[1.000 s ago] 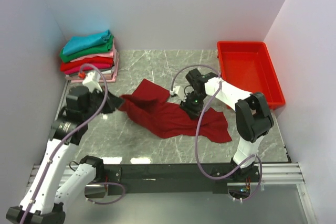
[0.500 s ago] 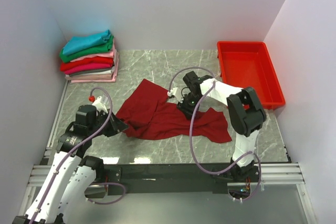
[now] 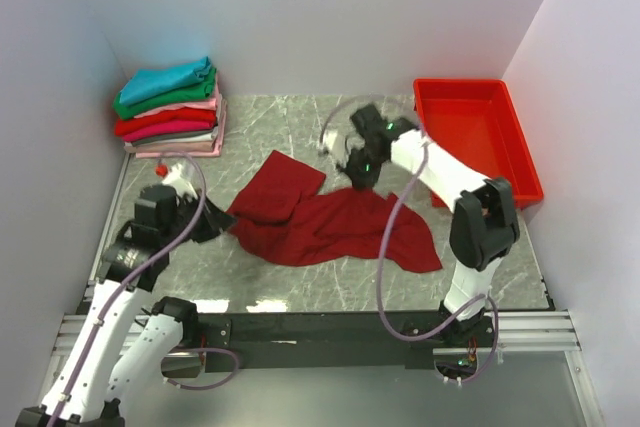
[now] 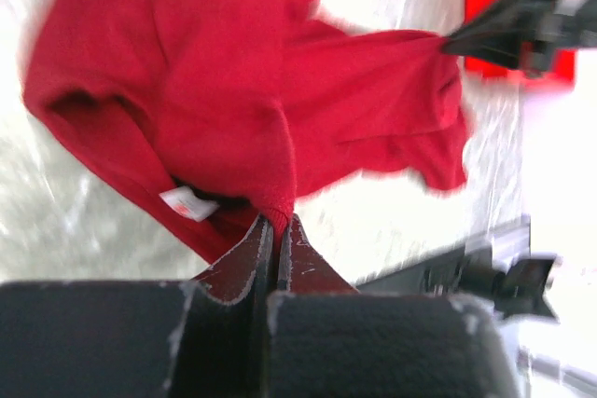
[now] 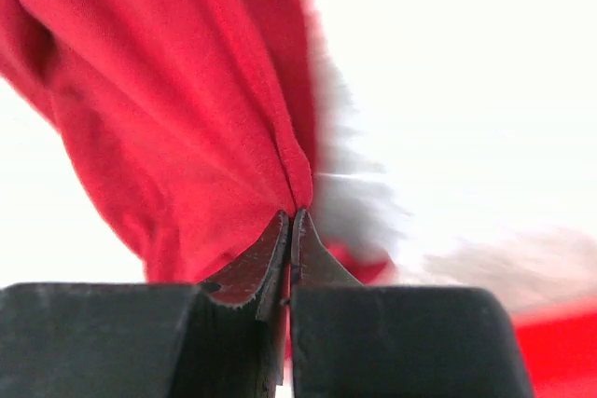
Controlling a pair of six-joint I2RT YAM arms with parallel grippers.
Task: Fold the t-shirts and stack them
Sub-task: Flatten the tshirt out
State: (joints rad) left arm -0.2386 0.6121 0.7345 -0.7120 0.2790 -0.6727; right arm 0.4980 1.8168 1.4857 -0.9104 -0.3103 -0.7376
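Flanking the dark red t-shirt (image 3: pixel 330 227): folded stack (image 3: pixel 170 107), red tray (image 3: pixel 475 137)

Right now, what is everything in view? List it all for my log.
dark red t-shirt: one, crumpled, mid-table, pinched at two edges
neck label: one, white, on that shirt
folded t-shirts: one stack, teal on top, then green, pink, red, magenta, grey; far left corner
tray: one, bright red, far right
table: one, grey marble
left pincer: one, black, shut on the shirt's left edge
right pincer: one, black, shut on the shirt's far edge
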